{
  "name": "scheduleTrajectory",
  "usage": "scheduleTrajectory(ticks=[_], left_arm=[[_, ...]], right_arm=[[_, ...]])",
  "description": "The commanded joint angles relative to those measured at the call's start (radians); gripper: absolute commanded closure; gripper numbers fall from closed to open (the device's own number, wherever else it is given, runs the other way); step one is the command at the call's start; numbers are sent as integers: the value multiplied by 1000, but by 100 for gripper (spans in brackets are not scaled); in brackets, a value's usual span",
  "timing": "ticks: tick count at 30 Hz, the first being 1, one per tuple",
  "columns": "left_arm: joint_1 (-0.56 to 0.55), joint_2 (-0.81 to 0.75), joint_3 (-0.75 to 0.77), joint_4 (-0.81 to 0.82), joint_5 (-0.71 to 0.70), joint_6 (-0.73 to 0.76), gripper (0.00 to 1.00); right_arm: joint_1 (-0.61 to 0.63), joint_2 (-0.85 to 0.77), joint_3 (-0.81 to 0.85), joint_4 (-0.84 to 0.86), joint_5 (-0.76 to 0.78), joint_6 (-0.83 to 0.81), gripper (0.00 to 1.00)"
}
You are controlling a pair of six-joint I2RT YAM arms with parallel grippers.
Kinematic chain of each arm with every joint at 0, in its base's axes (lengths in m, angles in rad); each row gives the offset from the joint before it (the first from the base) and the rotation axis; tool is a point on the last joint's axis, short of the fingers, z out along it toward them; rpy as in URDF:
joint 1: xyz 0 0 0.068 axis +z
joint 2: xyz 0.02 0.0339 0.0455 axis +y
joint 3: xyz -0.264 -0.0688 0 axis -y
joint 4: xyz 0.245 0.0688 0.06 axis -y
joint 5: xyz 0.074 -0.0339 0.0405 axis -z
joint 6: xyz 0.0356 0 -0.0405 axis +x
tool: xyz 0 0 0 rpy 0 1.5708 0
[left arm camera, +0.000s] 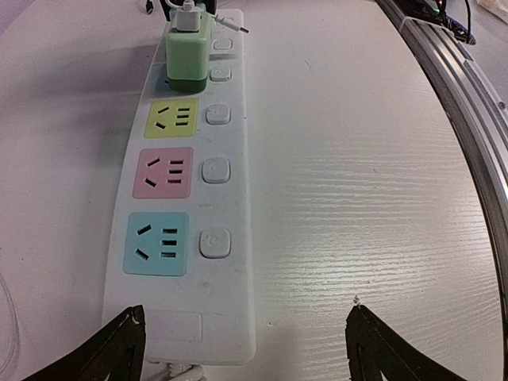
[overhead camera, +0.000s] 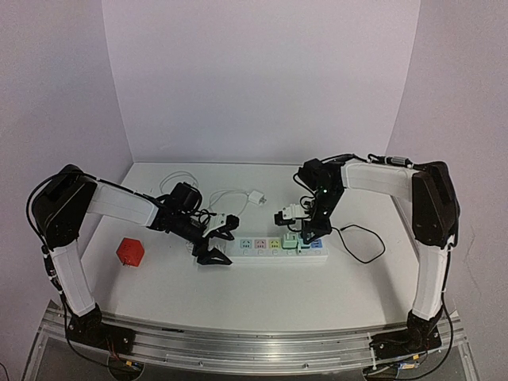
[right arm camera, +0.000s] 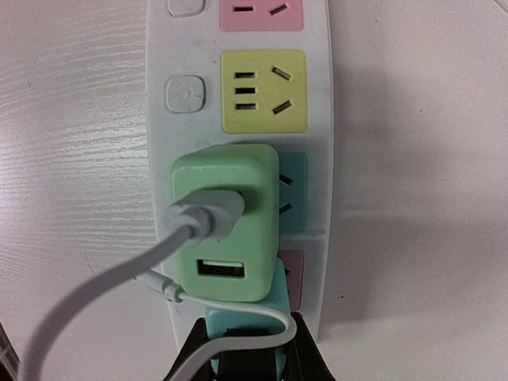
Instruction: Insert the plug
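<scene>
A white power strip point(overhead camera: 262, 257) with coloured sockets lies across the table's middle. A green adapter point(right arm camera: 226, 230) with a white cable in it stands plugged in near the strip's right end. Just to the right of it is a teal plug point(right arm camera: 238, 327), over the last pink socket point(right arm camera: 292, 278). My right gripper point(right arm camera: 242, 353) is shut on the teal plug, one finger on each side. How deep the plug sits is hidden. My left gripper point(left arm camera: 244, 333) is open, straddling the strip's left end point(left arm camera: 190, 333) just above the table. The teal point(left arm camera: 156, 244), pink point(left arm camera: 163, 173) and yellow point(left arm camera: 171, 119) sockets ahead of it hold nothing.
A red cube point(overhead camera: 130, 252) sits at the left. A white charger point(overhead camera: 255, 198) and its coiled cable lie behind the strip. A black cable point(overhead camera: 361, 242) loops on the table to the right of the strip.
</scene>
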Motion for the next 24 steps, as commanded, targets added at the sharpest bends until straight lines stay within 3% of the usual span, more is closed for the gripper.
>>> scheduleTrajectory(ticks=[1, 5, 10, 16, 24], left_arm=[[5, 10, 32, -2, 2, 10, 13], [5, 9, 33, -2, 2, 10, 13], [6, 10, 33, -1, 2, 13, 13], [5, 9, 29, 2, 3, 15, 13], [5, -2, 20, 3, -1, 24, 13]], right_arm=[[37, 120, -121, 2, 32, 76, 100], [39, 95, -121, 18, 28, 102, 98], [39, 32, -80, 27, 4, 84, 64], [38, -20, 10, 39, 2, 84, 39], [38, -121, 42, 37, 29, 24, 35]])
